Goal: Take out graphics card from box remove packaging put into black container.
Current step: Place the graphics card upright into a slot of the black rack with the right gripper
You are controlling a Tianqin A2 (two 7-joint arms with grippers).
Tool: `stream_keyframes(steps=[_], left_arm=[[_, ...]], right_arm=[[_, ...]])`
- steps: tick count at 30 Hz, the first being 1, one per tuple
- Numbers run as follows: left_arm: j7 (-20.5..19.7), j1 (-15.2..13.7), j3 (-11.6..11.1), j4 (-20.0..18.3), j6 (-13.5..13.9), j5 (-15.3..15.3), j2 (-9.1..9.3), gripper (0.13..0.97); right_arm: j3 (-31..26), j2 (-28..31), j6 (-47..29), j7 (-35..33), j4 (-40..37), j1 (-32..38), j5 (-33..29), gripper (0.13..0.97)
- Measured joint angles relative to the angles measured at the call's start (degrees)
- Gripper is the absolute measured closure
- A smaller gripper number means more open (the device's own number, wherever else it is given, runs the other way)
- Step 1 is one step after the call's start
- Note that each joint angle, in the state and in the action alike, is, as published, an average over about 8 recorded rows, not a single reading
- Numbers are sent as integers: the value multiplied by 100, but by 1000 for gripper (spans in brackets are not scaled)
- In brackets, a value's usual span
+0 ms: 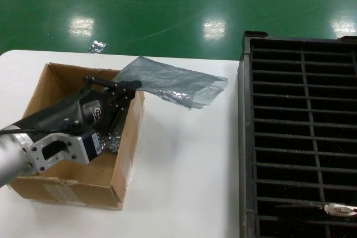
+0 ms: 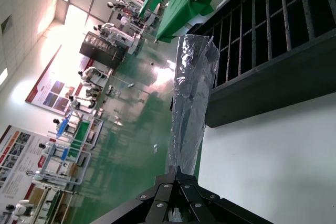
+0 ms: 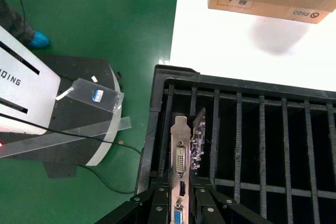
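Note:
My left gripper [image 1: 136, 85] is over the far right corner of the brown cardboard box [image 1: 125, 154], shut on one end of the translucent grey packaging bag [image 1: 173, 82]. The bag hangs out over the box's right wall and the white table. In the left wrist view the fingers [image 2: 177, 170] pinch the bag [image 2: 191, 93]. My right gripper [image 3: 180, 190] is shut on the graphics card's silver bracket [image 3: 179, 150], which stands in a slot at the near corner of the black container [image 3: 157, 108]. In the head view only the bracket [image 1: 340, 210] shows, in the container [image 1: 245, 137].
A darker glossy bag [image 1: 114, 137] lies inside the box under my left arm. The white table [image 1: 184, 182] lies between box and container. The table's edge and green floor run behind. A scrap of foil [image 1: 97, 45] lies on the floor.

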Motion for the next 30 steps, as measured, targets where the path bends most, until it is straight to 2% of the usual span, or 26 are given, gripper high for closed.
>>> stream_keyframes(steps=[14, 30], left_arm=[[0, 0, 0, 0, 0, 0, 0, 958], [0, 0, 0, 0, 0, 0, 0, 958]], right_arm=[[-261, -178, 0, -206, -358, 279, -71, 910], [-512, -305, 0, -271, -388, 500, -86, 910]])
